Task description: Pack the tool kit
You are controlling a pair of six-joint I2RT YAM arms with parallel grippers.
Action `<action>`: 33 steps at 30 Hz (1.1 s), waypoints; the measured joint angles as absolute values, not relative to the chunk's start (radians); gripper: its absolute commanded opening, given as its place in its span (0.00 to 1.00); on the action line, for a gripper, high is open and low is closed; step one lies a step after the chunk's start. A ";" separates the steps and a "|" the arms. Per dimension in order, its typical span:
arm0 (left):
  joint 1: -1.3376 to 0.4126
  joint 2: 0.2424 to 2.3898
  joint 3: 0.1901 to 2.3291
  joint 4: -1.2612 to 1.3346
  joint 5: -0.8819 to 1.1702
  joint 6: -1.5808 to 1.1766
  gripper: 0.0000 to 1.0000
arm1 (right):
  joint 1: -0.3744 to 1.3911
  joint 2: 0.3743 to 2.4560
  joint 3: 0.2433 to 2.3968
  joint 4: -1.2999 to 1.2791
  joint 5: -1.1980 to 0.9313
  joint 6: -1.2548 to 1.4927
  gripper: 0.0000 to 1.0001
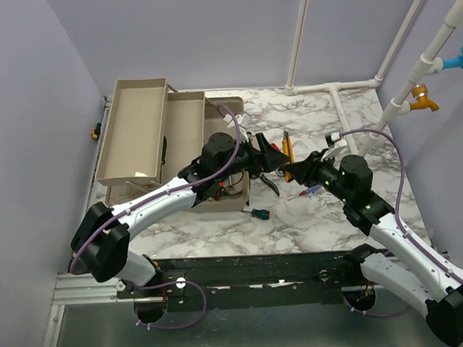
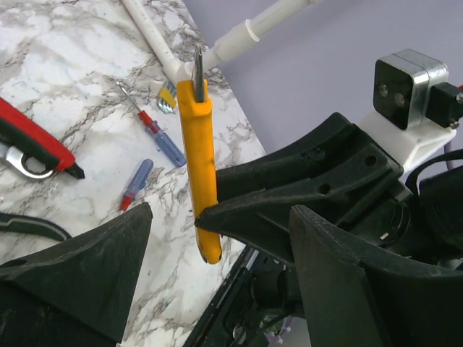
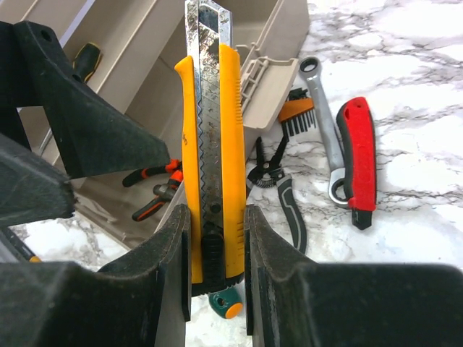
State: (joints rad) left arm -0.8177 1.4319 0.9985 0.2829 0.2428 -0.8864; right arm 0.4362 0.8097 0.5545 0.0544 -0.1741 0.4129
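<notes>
My right gripper (image 3: 215,217) is shut on a yellow utility knife (image 3: 213,137) and holds it above the table, blade end toward the back wall. In the top view the knife (image 1: 289,151) sits between both grippers. My left gripper (image 2: 217,289) is open and empty. The knife (image 2: 200,159) and the right gripper's fingers (image 2: 304,181) stand just ahead of its jaws, apart from them. One left finger (image 3: 94,123) shows left of the knife. In the top view my left gripper (image 1: 271,158) is beside the toolbox (image 1: 141,127), facing my right gripper (image 1: 294,171).
On the marble lie a red-handled tool (image 3: 358,159), a wrench (image 3: 322,116), a wire brush (image 3: 295,116), black pruning pliers (image 3: 278,188) and a green screwdriver (image 3: 230,303). Orange pliers (image 3: 155,188) lie in the toolbox. Two small red-blue screwdrivers (image 2: 155,134) lie by the white pipes (image 1: 344,115).
</notes>
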 measured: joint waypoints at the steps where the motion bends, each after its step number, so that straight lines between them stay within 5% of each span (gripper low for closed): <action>1: -0.819 1.446 1.007 0.296 0.243 -0.886 0.75 | 0.440 0.807 0.555 0.054 -0.155 0.409 0.01; 7: -0.827 1.573 1.109 0.336 0.243 -0.884 0.71 | 0.446 0.791 0.555 0.051 -0.106 0.397 0.01; 11: -0.827 1.632 1.153 0.342 0.241 -0.888 0.52 | 0.446 0.783 0.555 0.051 -0.101 0.394 0.01; 17: -0.827 1.702 1.226 0.347 0.244 -0.890 0.00 | 0.445 0.756 0.555 0.047 -0.101 0.394 0.06; 20: -0.835 1.707 1.248 0.344 0.244 -0.873 0.00 | 0.444 0.746 0.554 0.046 -0.089 0.390 0.68; 21: -0.836 1.707 1.251 0.344 0.247 -0.869 0.00 | 0.444 0.741 0.554 0.046 -0.090 0.392 0.74; 28: -0.809 1.666 1.193 0.364 0.312 -0.752 0.00 | 0.453 0.650 0.529 0.050 -0.114 0.429 0.75; 33: -0.729 1.551 1.050 0.449 0.543 -0.741 0.00 | 0.452 0.482 0.411 0.059 -0.176 0.444 0.80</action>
